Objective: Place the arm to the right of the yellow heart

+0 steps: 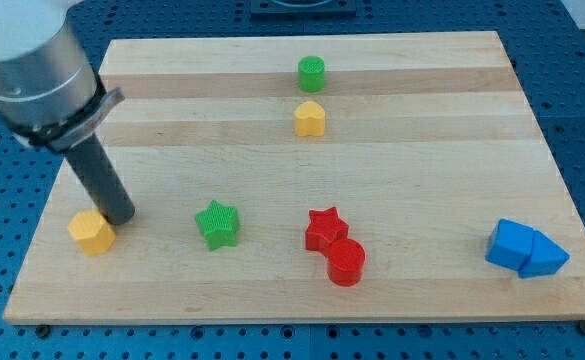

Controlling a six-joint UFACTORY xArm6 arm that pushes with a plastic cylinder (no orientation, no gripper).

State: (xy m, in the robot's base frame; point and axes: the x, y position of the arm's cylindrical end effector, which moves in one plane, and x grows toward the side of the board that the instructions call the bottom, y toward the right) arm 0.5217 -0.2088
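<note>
Camera view: my tip [120, 215] sits at the tabletop's [422, 180] left, touching or just beside the yellow hexagon [92, 232]. No jaws on this rod, nothing held. The yellow heart [310, 119] is near the top centre, below the green cylinder [311, 73], well apart from my tip. Its right side is open, so the approach looks easy.
</note>
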